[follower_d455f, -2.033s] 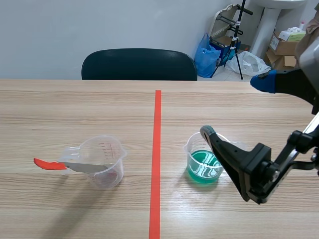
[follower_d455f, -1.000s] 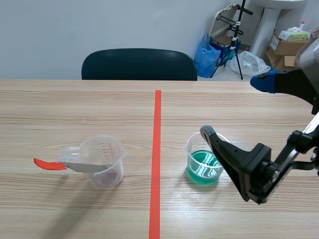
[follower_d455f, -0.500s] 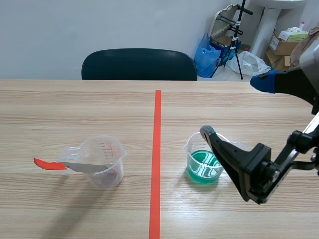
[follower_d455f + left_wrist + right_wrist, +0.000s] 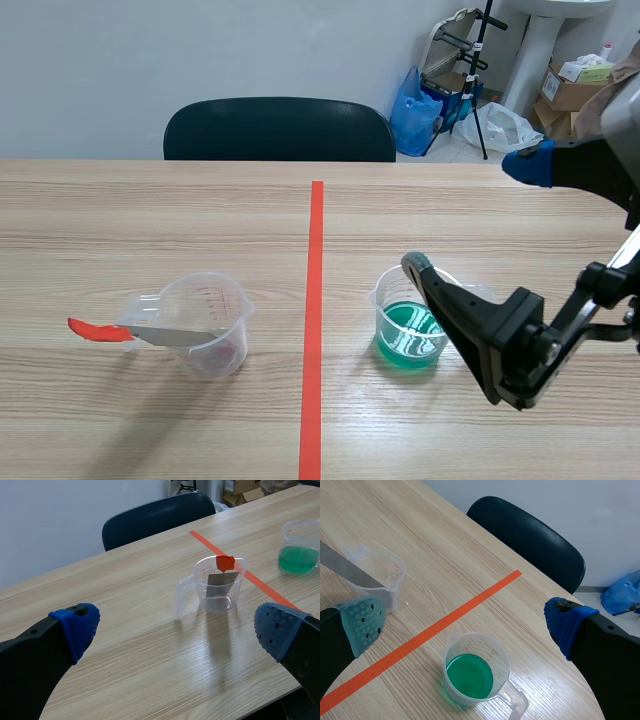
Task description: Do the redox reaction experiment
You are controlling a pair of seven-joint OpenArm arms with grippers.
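- The right gripper (image 4: 465, 624) has its jaws spread wide, with nothing between them. Its grey-green pad (image 4: 362, 622) is on one side and its blue pad (image 4: 566, 622) on the other.
- Below and between those fingers stands the beaker (image 4: 475, 672), upright on the table (image 4: 150, 220) and holding green liquid (image 4: 469, 676). In the scene view the grey-green fingertip overlaps the beaker's rim. It seems to hang above the rim rather than touch it, though I cannot be sure.
- The left gripper (image 4: 177, 629) is also spread wide and holds nothing, its two blue pads far apart over bare wood.
- Ahead of it stands a clear measuring cup (image 4: 220, 587), upright, with its handle to the left.
- A metal strip (image 4: 221, 578) leans in the cup across its rim, and its red end (image 4: 225, 562) sticks out past the edge.
- An orange-red tape line (image 4: 316, 260) runs between the cup and the beaker, which are well apart.
- Beyond the far edge of the table are a dark chair (image 4: 280, 128) and a blue bag (image 4: 412, 110).
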